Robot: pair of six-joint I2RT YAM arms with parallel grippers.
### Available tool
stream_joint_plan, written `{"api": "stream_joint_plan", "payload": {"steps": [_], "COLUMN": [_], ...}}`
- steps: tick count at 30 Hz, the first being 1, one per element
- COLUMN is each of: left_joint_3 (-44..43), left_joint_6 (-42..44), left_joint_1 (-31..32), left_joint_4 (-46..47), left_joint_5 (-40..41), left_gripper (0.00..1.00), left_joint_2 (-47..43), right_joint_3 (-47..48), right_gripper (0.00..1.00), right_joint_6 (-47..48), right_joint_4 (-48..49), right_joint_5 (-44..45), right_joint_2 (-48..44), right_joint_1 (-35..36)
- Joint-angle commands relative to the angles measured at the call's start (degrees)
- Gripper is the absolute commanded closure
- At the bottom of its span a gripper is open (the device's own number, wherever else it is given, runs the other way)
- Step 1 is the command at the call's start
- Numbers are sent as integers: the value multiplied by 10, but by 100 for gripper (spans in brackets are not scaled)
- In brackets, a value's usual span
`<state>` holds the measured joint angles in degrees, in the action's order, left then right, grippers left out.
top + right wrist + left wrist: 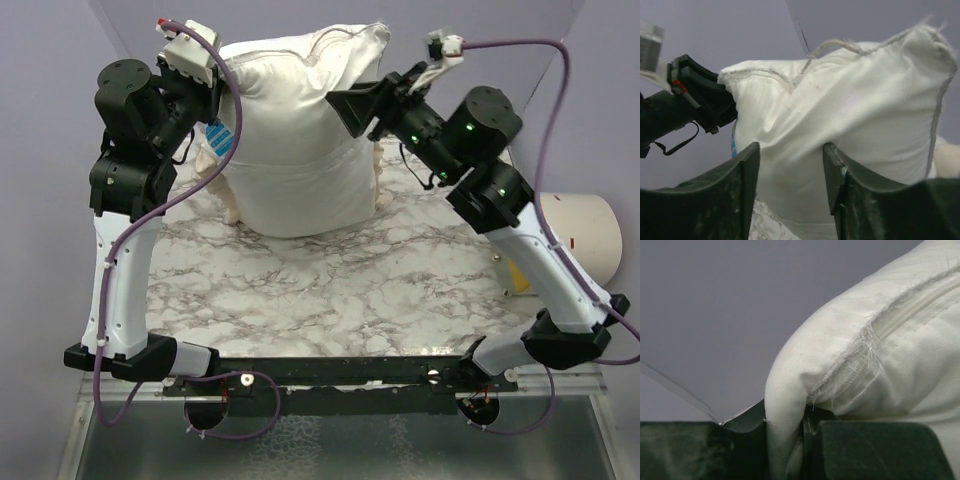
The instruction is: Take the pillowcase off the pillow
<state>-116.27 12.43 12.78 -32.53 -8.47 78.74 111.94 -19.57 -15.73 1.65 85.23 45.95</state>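
Note:
The pillowcase (300,90) stands upright at the back of the table, white inner face outward, with frayed seams and a zipper (900,310). It is plump, so the pillow seems to be inside; I cannot tell the two apart. Cream trim (232,208) peeks out at its bottom corners. No dark grey face shows. My left gripper (207,82) is shut on the case's top left corner (785,405), beside the zipper seam. My right gripper (340,103) is open, with its jaws in front of the case's right side and nothing between them.
The marble table top (330,290) stretches in front of the case. A white cylinder (585,230) and a yellow item (515,275) lie off the table's right edge. Purple walls close the back. My left arm (695,105) shows in the right wrist view.

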Motion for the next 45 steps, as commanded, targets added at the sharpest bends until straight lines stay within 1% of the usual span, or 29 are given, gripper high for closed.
{"api": "stream_joint_plan", "payload": {"steps": [1, 3, 5, 7, 9, 12, 14, 20, 25, 28, 33, 37, 41, 45], "left_joint_3": [-3, 15, 23, 25, 21, 14, 11, 4, 12, 14, 8, -3, -15, -26], "left_joint_6": [-28, -28, -29, -29, -31, -32, -35, -39, -32, -31, -30, -32, -34, -34], "left_joint_1": [-12, -12, -12, -11, -11, -11, -11, -11, -11, -11, -11, -11, -11, -11], "left_joint_4": [10, 6, 5, 2, 0, -5, -8, -14, -13, -10, -11, -15, -21, -21], "left_joint_5": [38, 39, 39, 36, 35, 33, 29, 23, 21, 16, 7, 0, -9, -10], "left_gripper": [100, 100, 100, 100, 100, 100, 100, 100, 100, 100, 100, 100, 100, 100], "left_joint_2": [2, 1, 1, 2, 2, 5, 5, 3, -3, -7, -9, -9, -11, -12], "right_joint_3": [-51, -105, -169, -234, -275, -299, -295, -230, -222, -241, -304, -337, -355, -388], "right_gripper": [37, 27, 22, 20, 21, 26, 27, 27, 29, 32, 39, 43, 47, 54], "right_joint_6": [16, 8, -2, -16, -27, -46, -57, -90, -104, -102, -100, -115, -121, -126], "right_joint_4": [30, 24, 31, 35, 37, 22, 20, 14, 33, 30, 38, 43, 42, 46], "right_joint_5": [29, 52, 73, 95, 111, 126, 106, 36, 31, 59, 110, 104, 100, 100], "right_joint_2": [-96, -129, -166, -198, -218, -217, -201, -107, -68, -65, -81, -83, -76, -79], "right_joint_1": [4, 5, 4, 1, -1, -10, -18, -21, -21, -21, -40, -68, -82, -93]}}
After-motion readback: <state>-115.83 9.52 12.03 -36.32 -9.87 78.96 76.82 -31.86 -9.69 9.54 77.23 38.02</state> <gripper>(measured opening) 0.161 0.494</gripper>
